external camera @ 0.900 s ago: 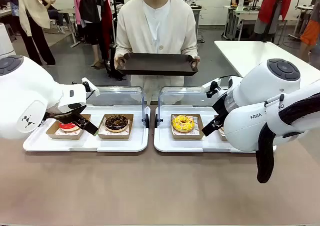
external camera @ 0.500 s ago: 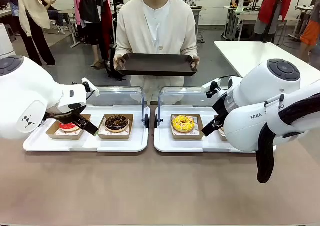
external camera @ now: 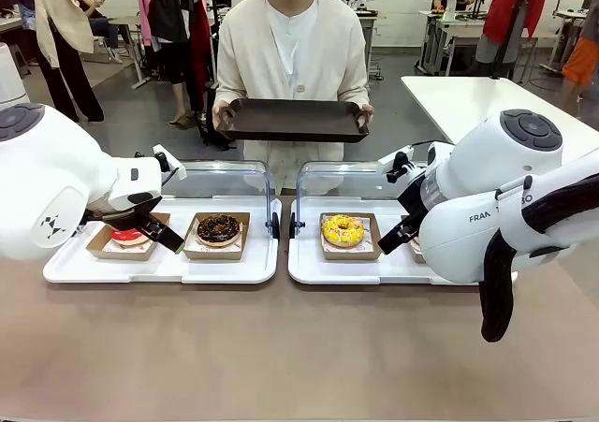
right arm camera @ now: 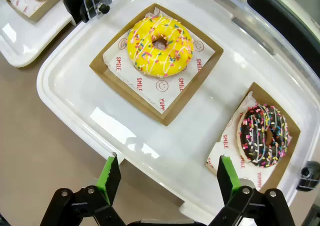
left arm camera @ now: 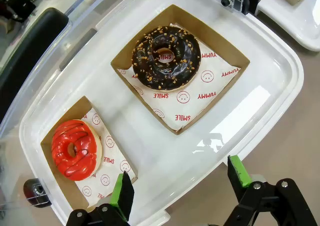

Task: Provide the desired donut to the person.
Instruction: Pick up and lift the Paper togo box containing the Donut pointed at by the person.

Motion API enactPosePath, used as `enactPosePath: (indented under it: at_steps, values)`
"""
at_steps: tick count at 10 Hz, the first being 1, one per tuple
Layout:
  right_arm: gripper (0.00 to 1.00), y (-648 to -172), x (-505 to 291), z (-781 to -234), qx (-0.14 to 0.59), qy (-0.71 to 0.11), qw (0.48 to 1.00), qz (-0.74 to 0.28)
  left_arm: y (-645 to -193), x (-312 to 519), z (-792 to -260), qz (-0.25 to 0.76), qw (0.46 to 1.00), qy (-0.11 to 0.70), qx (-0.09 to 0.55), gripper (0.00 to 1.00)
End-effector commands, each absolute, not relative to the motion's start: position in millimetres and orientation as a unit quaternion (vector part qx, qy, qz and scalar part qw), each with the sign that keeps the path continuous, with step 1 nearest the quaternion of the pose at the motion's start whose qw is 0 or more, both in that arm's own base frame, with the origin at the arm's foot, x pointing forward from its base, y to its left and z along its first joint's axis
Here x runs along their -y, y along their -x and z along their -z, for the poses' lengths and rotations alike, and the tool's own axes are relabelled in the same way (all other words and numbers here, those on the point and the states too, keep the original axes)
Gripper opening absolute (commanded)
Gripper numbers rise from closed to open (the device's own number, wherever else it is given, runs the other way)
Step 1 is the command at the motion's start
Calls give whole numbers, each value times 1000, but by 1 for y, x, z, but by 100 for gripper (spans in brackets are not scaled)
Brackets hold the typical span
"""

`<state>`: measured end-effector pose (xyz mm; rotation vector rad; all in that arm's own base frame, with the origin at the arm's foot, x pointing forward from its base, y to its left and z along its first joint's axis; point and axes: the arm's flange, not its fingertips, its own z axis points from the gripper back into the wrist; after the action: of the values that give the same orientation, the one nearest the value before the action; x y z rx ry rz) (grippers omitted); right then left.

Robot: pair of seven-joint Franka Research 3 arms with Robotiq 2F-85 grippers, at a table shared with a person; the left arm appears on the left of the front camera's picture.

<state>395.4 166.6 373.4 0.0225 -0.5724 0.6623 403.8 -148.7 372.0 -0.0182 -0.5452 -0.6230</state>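
front view: person in a cream-white cardigan (external camera: 293,52) at the far side, both hands on a dark rectangular serving tray (external camera: 295,121), pointing at nothing; desired donut not yet tellable, so best to wait for a cue.

left wrist view: left gripper (left arm camera: 179,178) empty, fingers wide apart, over the near rim of a white plastic tray (left arm camera: 285,75); red-glazed donut (left arm camera: 75,149) and nut-flecked chocolate donut (left arm camera: 166,58), each in a brown cardboard box (left arm camera: 220,38). better to pinch a box wall than the icing.

right wrist view: right gripper (right arm camera: 167,166) likewise spread and empty, near yellow sprinkled donut (right arm camera: 160,45) and chocolate donut with coloured sprinkles (right arm camera: 263,134); use the arm on the chosen side.
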Motion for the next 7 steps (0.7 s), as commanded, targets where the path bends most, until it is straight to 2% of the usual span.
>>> enactPosePath:
  at_steps: [1,6,7]
  values:
    - [100,-395,-167,-373,277,-11,906,-321,-404,149,-372,303,916,9,265,100]
    - [100,-395,-167,-373,277,-11,906,-321,-404,149,-372,303,916,9,265,100]
    - [100,-395,-166,-386,269,11,921,-282,-404,149,-372,303,916,9,265,100]
